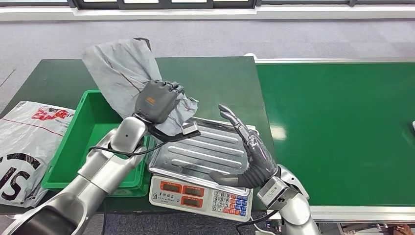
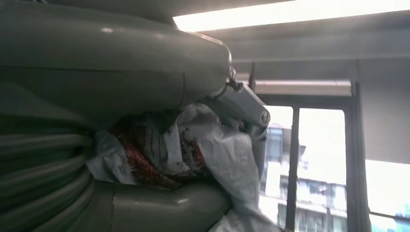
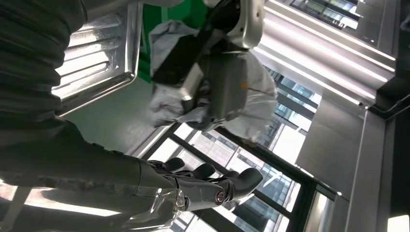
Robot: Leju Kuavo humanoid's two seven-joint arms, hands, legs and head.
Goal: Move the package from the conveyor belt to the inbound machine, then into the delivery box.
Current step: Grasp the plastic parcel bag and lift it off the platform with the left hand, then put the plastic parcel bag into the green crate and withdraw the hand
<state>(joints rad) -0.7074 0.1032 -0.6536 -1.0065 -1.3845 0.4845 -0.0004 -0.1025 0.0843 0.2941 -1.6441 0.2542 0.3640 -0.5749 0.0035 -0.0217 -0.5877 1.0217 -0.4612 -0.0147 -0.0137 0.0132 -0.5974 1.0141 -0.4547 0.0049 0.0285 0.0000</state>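
Pkg (image 1: 117,68) is off the conveyor belt (image 1: 342,132) and up in the air, gripped by the left hand (image 1: 156,100) just above the far-left corner of the scale (image 1: 200,161), which I take to be the inbound machine; judging by that, the belt pickup is done and the weighing stop is either just finished or about to happen (can't tell which from this alone); the drop into the green bin (image 1: 73,147), prob. the delivery box, is left; the bin sits just left of the scale with nothing visible inside it; a white printed bag (image 1: 29,142) lies on the table (image 1: 215,78) further left of the bin, not part of this job as far as I can see. Left arm: forearm raised from below-left, wrist cocked up, fingers clenched round a bunched lower corner of the grey poly pkg; most of the pkg stands up and leans away behind the hand, over the bin's far corner; wrist view shows crumpled film w/ something reddish inside, squeezed between thumb and fingers (image 2: 241,108). Right hand (image 1: 247,154): released, fingers apart and stretched out, holding nothing; it hovers over the scale's ribbed steel pan (image 1: 195,156) at the near-right side, palm turned toward the pkg; not clearly touching the pan. Next, likely: swing the pkg left of the scale, over the bin, then let go.
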